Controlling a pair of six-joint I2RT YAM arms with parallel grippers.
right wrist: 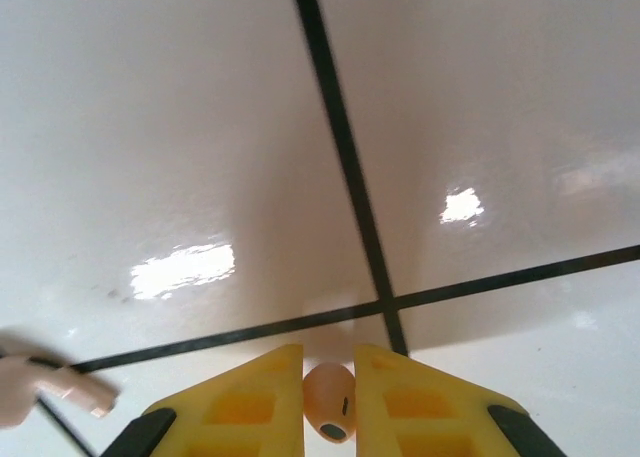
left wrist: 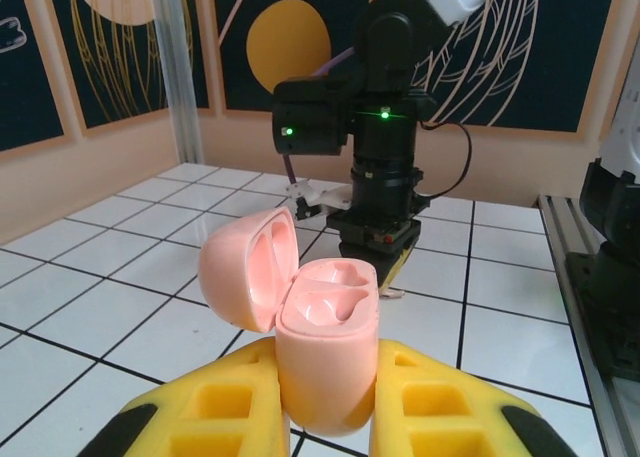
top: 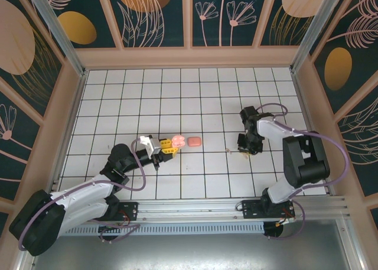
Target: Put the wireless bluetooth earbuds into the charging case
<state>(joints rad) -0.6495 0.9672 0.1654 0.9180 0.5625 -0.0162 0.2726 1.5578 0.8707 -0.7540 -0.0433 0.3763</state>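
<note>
Your right gripper [right wrist: 328,359] has its yellow pads pressed onto a tiny salmon-pink plastic earbud [right wrist: 328,407], low over the white tiled table [right wrist: 200,127]. The bud's long axis seems to run along the fingers. A second salmon-pink earbud [right wrist: 55,387] lies on the tile close by. The open pale pink rounded charging case [left wrist: 325,327] is pinched upright by your left gripper [left wrist: 325,382]. It sits well apart to the left with its sockets facing up, so the carry goes leftward.

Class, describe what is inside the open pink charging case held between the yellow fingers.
The charging case shows two moulded sockets, both empty; its lid is hollow too. The left end effector covers its lower sides.
</note>
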